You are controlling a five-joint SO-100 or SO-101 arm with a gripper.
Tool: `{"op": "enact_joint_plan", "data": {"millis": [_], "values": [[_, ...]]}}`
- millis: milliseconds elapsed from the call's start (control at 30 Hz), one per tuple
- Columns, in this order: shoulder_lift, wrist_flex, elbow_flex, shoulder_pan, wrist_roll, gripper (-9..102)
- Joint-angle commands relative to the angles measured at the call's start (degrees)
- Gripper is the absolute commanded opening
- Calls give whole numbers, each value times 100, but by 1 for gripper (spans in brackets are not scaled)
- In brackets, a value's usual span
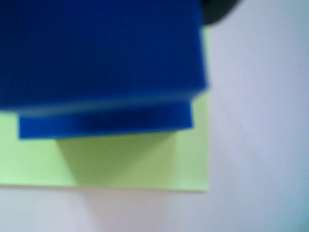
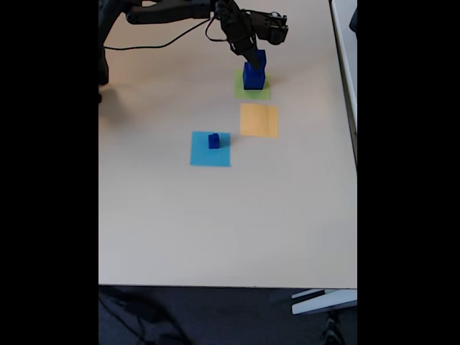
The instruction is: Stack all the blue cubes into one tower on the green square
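In the fixed view my gripper reaches down from the top onto a short tower of blue cubes on the green square. It looks shut on the upper blue cube, which sits on or just above the lower cube. The blurred wrist view puts the upper cube very close, overhanging the lower cube, with the green square beneath. My fingers are hidden there. A small blue cube stands apart on the light blue square.
An orange square lies bare just below the green one in the fixed view. The arm and its black cable cross the table's top left. The table's right edge runs close to the squares.
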Motion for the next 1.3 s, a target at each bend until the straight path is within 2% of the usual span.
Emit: {"op": "enact_joint_plan", "data": {"millis": [0, 1267], "values": [[501, 0, -88, -44, 105, 2], [9, 0, -527, 132, 264, 3]]}}
